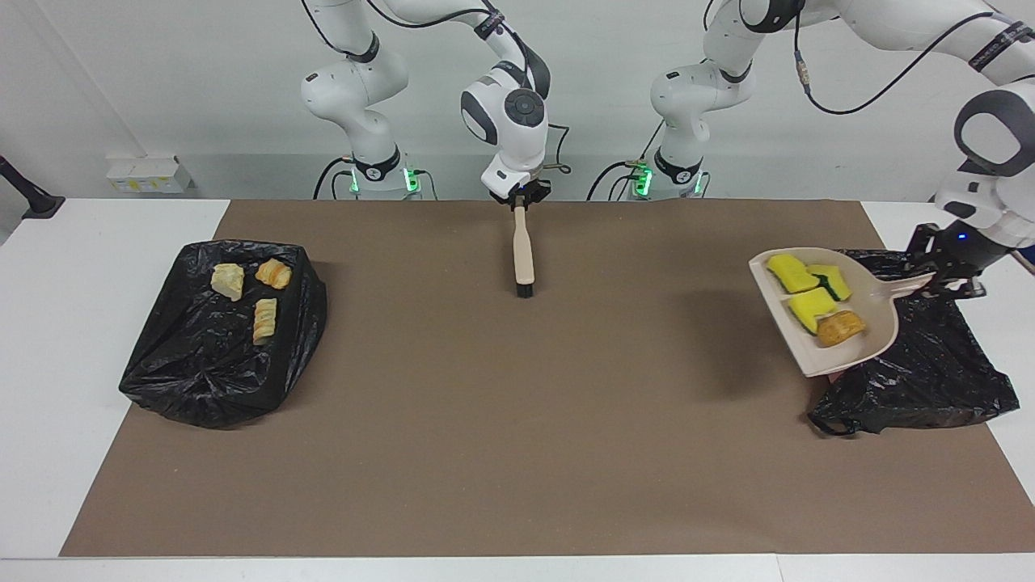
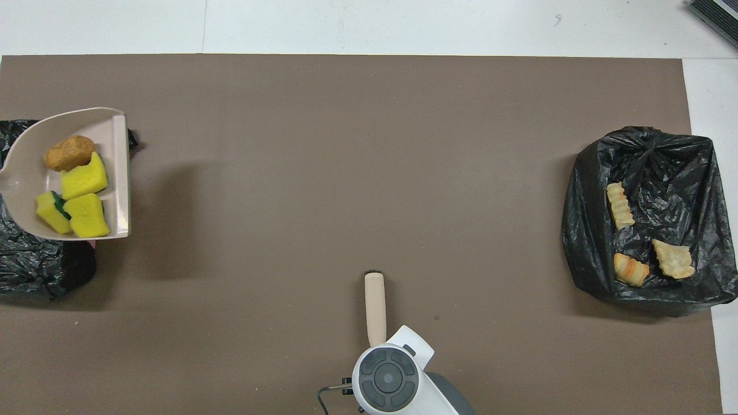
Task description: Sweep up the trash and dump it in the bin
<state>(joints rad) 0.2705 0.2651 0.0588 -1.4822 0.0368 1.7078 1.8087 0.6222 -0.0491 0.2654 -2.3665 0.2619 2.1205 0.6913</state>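
Note:
My left gripper [image 1: 938,281] is shut on the handle of the beige dustpan [image 1: 877,335], which it holds raised and tilted over the edge of the black-bagged bin [image 1: 930,368] at the left arm's end. In the pan lies trash: three yellow sponge pieces [image 1: 791,273], one green-backed [image 1: 833,281], and a brown crusty lump [image 1: 839,326]. The overhead view shows the pan [image 2: 23,173] with the sponges [image 2: 83,181] and lump [image 2: 69,153] over that bin [image 2: 34,265]. My right gripper [image 1: 521,200] is at the top of the brush [image 1: 523,250], whose bristles are down at the mat.
A second black-bagged bin [image 1: 218,356] sits at the right arm's end with three tan-to-orange lumps [image 1: 228,280] on top, also seen from overhead [image 2: 620,204]. A brown mat [image 1: 517,420] covers the table between the bins.

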